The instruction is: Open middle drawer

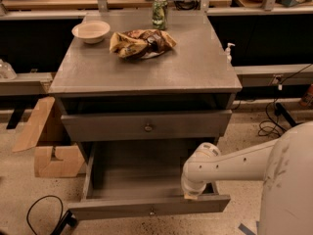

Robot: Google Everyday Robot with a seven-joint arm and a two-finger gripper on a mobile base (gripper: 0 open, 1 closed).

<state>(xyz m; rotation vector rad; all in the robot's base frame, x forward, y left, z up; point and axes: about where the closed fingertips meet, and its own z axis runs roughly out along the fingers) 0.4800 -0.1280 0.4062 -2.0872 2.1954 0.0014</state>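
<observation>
already the middle drawer point(137, 175) stands pulled well out of the cabinet point(195, 62). its grey floor is open to the camera, and its front panel with the small brass knob point(152, 212) lies just below and to the left of the gripper point(194, 195). the gripper hangs at the end of the white arm point(230, 163), tucked down inside the drawer's right front corner, close against the inner face of the front panel. whether it is apart, together or clamped on anything cannot be told, since the wrist covers it. above the gripper, the upper drawer point(107, 126), with a knob of its own, sits close to shut under the tabletop. far above and behind the gripper, on the top, lie a pale bowl point(91, 31), a crumpled snack bag point(142, 43) and a green can point(160, 12).

judged from how far the drawer stands out, the pulling step looks about done and the task is near its end. for the next move the gripper would lift up and back toward the robot's body, clearing the panel's rim and keeping below the upper drawer's front, without nudging the middle drawer inward.
</observation>
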